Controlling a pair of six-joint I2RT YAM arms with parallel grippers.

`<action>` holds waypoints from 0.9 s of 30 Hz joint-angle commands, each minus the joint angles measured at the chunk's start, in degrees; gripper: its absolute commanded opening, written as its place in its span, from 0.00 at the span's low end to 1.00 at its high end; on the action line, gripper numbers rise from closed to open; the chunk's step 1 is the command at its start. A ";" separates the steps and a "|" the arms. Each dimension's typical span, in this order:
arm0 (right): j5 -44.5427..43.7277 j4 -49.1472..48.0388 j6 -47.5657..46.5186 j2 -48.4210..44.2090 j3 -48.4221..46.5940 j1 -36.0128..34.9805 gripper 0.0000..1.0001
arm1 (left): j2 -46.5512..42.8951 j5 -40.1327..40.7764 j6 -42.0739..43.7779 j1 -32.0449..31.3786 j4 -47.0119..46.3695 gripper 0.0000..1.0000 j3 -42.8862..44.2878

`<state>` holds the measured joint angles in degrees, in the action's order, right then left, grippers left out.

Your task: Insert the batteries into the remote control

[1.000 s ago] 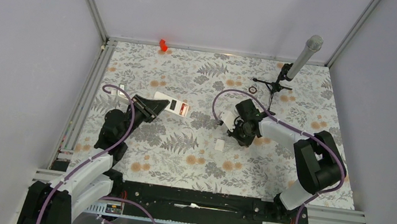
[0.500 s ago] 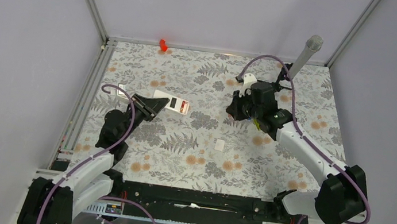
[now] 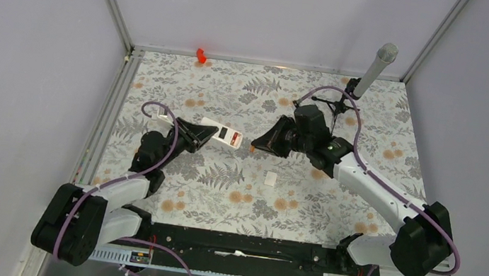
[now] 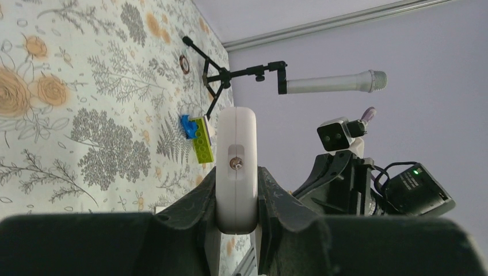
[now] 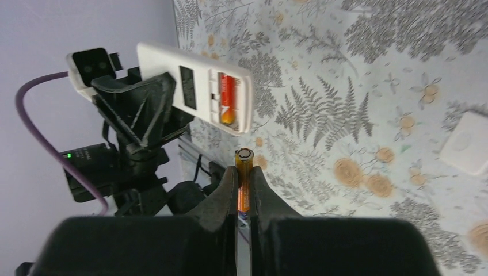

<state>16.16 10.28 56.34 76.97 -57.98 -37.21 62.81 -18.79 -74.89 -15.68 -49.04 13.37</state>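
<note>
The table (image 3: 219,199), covered in a fern-and-flower print, is filling the floor of the walled cell. The left arm (image 3: 120,189) and right arm (image 3: 377,191) are both reaching inward over it toward the middle. A grey microphone (image 3: 376,70) is leaning on its black stand near the far right corner. The left gripper (image 3: 208,133) is clamping the remote control (image 3: 226,134) by one end. In the left wrist view the left gripper's two fingers (image 4: 201,198) are pressing on the flat sides of the white handset. The handset is hanging above the cloth with its open battery compartment turned toward the right arm. The right gripper (image 3: 257,145) is hovering just beside the remote's free end, and it is pinching the held battery (image 5: 244,158) between its fingers (image 5: 227,190). That cell's tip is sticking out past the fingertips toward the compartment, close to the remote but apart from it. A yellow-green and blue block (image 4: 198,138) is lying on the cloth near the microphone stand. The small white cover piece (image 3: 270,178) is lying flat on the table, nearer the arm bases than the two grippers. The loaded battery (image 5: 227,98) is sitting inside the compartment, showing orange and red against the white shell. A small red object (image 3: 201,54) is resting at the table's far edge.
</note>
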 commanded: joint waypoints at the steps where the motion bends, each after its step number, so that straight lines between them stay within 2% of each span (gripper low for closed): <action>1: -0.73 -1.22 9.93 -1.67 -0.98 -2.08 0.00 | 2.09 -2.69 -1.40 -1.53 -5.40 0.00 2.74; 7: 0.40 0.68 9.33 3.01 -4.88 -4.46 0.00 | 5.37 -3.69 -1.57 -3.36 -6.31 0.00 4.31; 27: -4.36 2.02 12.82 6.42 -4.58 -5.01 0.01 | 6.01 -5.40 -0.70 -3.39 -7.06 0.00 5.51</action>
<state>14.46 11.77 67.55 83.09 -60.58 -41.87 68.88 -22.63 -76.09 -18.94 -50.76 16.08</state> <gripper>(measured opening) 0.067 0.224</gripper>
